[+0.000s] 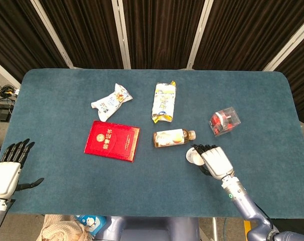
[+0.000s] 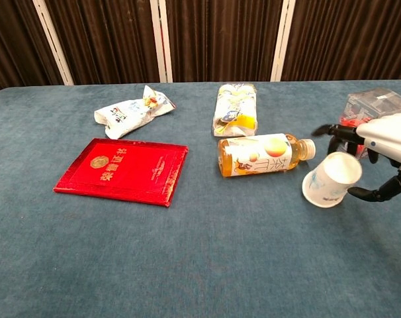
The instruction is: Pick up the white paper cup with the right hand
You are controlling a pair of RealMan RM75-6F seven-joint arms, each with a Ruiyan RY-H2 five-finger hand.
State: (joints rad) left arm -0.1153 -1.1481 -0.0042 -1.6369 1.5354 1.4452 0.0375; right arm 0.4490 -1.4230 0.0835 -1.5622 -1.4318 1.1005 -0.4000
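The white paper cup (image 2: 331, 179) hangs tilted just above the blue table, its open rim pointing down and left. My right hand (image 2: 386, 152) grips it from the right, with fingers over its top side and the thumb under it. From the head view the cup (image 1: 193, 156) shows at the left of the right hand (image 1: 212, 161), just below the bottle's cap. My left hand (image 1: 6, 170) lies off the table's near left corner, fingers spread, holding nothing.
An orange drink bottle (image 2: 260, 154) lies on its side just left of the cup. A clear plastic box (image 2: 376, 106) sits behind the right hand. A red booklet (image 2: 123, 170) and two snack packets (image 2: 133, 111) (image 2: 235, 107) lie further left and back.
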